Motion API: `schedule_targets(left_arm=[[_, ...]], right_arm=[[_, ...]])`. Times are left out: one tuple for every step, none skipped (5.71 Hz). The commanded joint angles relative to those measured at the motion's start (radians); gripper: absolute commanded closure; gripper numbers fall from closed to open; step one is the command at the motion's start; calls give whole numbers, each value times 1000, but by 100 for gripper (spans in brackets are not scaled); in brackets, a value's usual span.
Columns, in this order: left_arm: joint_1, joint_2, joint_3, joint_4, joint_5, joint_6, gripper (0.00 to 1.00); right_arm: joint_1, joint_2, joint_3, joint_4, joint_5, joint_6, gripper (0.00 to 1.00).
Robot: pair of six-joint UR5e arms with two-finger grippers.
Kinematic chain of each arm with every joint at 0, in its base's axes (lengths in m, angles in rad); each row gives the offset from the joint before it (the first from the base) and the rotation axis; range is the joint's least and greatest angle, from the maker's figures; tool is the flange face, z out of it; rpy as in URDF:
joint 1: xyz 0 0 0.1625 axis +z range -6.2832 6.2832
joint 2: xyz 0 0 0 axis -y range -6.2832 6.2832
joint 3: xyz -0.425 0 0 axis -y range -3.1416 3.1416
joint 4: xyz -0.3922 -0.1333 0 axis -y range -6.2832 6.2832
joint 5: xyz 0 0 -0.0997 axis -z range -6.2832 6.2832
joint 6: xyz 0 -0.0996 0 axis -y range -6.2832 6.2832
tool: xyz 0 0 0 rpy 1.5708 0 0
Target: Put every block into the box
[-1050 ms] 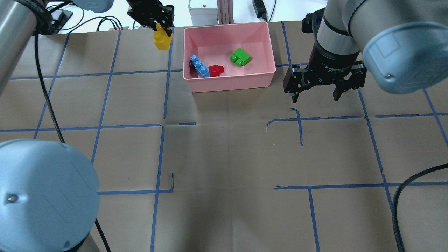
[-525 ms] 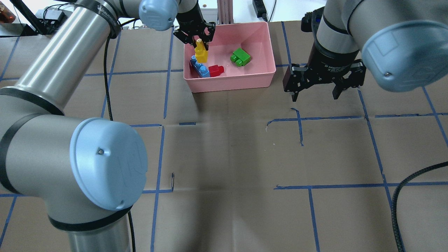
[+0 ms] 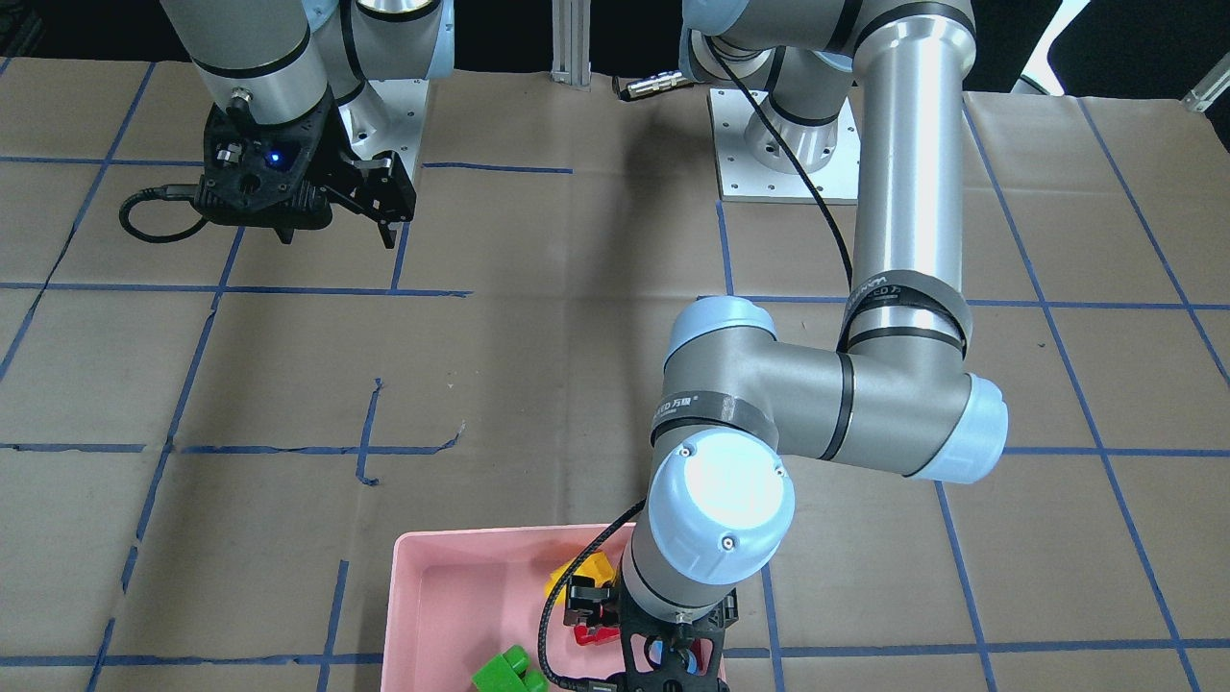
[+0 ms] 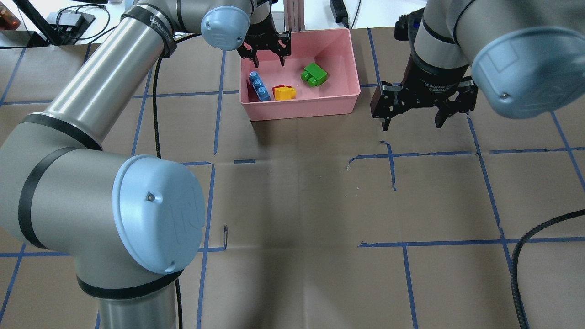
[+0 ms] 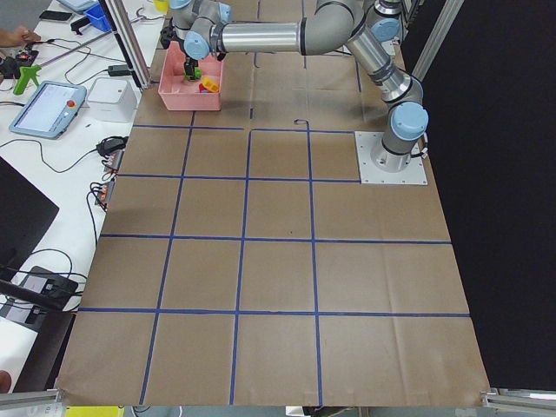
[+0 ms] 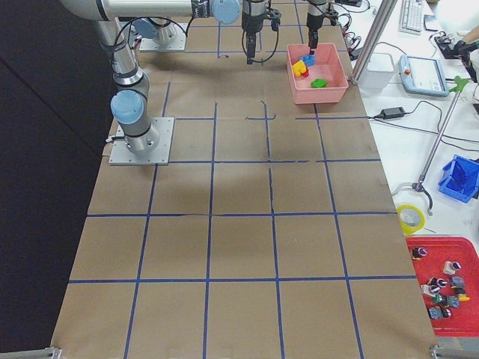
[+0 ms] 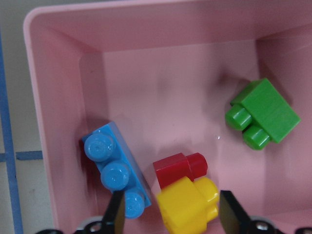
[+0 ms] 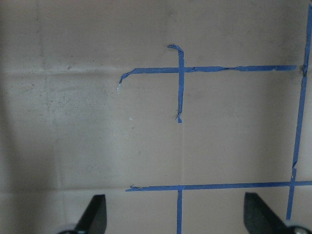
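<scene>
The pink box (image 4: 301,109) stands at the table's far side. In it lie the light blue block (image 4: 258,87), the green block (image 4: 314,74), and the red block (image 4: 277,87), with the yellow block falling above it. My left gripper (image 4: 267,57) hovers over the box's far left part, open and empty. The left wrist view shows the blue block (image 7: 114,170), red block (image 7: 178,168), green block, and the yellow block between its spread fingers. My right gripper (image 4: 413,123) is open and empty, to the right of the box, above bare table.
Brown paper with blue tape lines (image 4: 393,169) covers the table. Cables and small devices (image 4: 265,11) lie beyond the far edge behind the box. The right wrist view shows only paper and tape (image 8: 180,83).
My left gripper carried the yellow block from left of the box to over it, then opened. The yellow block is now dropping into the box. The right arm stayed still.
</scene>
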Motion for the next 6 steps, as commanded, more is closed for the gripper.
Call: schedule_targets(left_arm=[[39, 148, -17, -95, 1, 17, 0], [103, 245, -41, -207, -3, 26, 0], [158, 354, -131, -266, 4, 105, 0], [211, 464, -267, -266, 4, 142, 0], [241, 591, -443, -259, 3, 178, 0], [242, 713, -578, -242, 6, 210, 0]], right_arm=[[-23, -28, 3, 12, 2, 2, 0], [-19, -29, 5, 12, 8, 2, 0], [-13, -31, 5, 8, 27, 1, 0], [-13, -29, 5, -2, 25, 1, 0], [-13, -29, 5, -2, 22, -4, 0], [-13, -28, 3, -3, 14, -7, 0]])
